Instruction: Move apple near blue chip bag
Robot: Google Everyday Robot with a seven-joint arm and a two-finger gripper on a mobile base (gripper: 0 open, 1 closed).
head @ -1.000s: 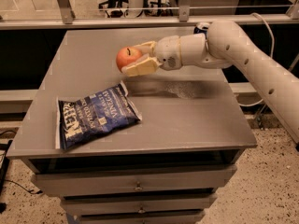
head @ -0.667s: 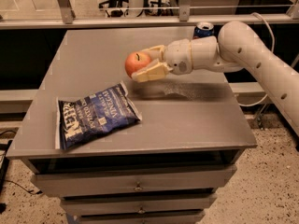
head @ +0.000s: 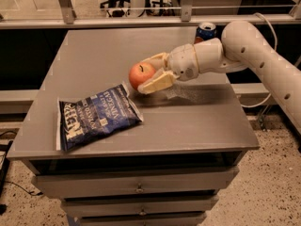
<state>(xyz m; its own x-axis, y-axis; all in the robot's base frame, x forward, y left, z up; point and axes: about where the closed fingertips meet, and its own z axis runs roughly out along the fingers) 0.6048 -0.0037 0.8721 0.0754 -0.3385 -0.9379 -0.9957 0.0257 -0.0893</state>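
Note:
The orange-red apple (head: 140, 74) is between the fingers of my gripper (head: 148, 74), just above the grey table top (head: 197, 121). The gripper is opening around it, reaching in from the right on a white arm. The dark blue chip bag (head: 95, 117) lies flat at the front left of the table, its upper right corner a short way below and left of the apple. The apple is close to the bag's near corner, not touching it.
A blue Pepsi can (head: 206, 31) stands at the back right of the table, partly behind the arm. The table is a drawer cabinet with drawers (head: 136, 187) below. A metal rail (head: 141, 20) runs behind it.
The gripper has carried the apple down and toward the front of the table, closer to the chip bag. The bag has not moved.

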